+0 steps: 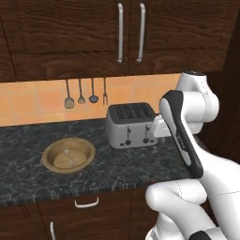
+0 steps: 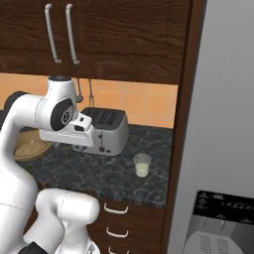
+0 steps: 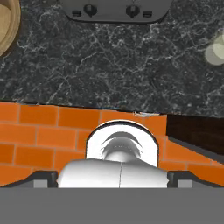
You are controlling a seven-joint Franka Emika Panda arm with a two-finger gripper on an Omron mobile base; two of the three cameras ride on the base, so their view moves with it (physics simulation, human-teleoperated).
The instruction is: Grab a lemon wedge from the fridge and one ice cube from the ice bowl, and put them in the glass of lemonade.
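Writing on the fridge (image 2: 223,124) dispenser panel (image 2: 221,221) is too small to read; gripper jaws spread wide.

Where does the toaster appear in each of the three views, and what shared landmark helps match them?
Left base view: the toaster stands right of centre on the counter, partly behind the arm.
Right base view: the toaster sits left of centre, behind the arm's wrist.
Hand view: its front edge with levers runs along the top.
Shared landmark: the ice bowl, on the toaster's left.
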